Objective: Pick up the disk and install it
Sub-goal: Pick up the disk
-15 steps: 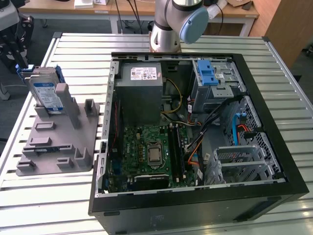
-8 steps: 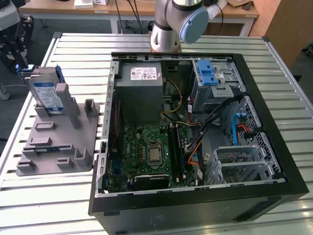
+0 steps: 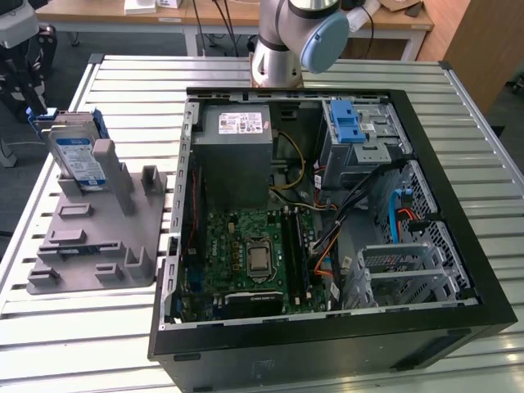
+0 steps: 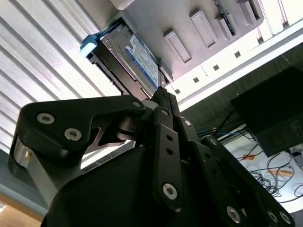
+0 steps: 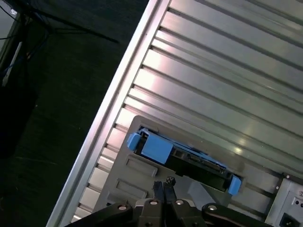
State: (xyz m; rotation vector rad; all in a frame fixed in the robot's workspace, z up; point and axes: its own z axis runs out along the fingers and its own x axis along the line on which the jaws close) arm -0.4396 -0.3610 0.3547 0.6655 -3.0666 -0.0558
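Note:
The disk [image 3: 78, 154] is a silver drive with a white and blue label and blue side rails. It stands on edge in a slot of the grey holder [image 3: 98, 237] at the exterior view's left. In the first wrist view its blue-railed top edge [image 5: 182, 156] lies just ahead of my gripper [image 5: 164, 187], whose fingers are shut together with nothing between them. In the second wrist view the gripper [image 4: 163, 85] points at the disk's label face [image 4: 142, 59], a short way off. The gripper's dark body [image 3: 29, 82] hangs behind the disk in the exterior view, apart from it.
An open black computer case [image 3: 458, 205] lies on the slatted metal table [image 3: 82, 327]. Inside are a grey drive cage with a blue latch [image 3: 352, 123], a power-supply box [image 3: 237, 143] and a green motherboard [image 3: 246, 246]. The table's edge [image 5: 118, 94] is close by.

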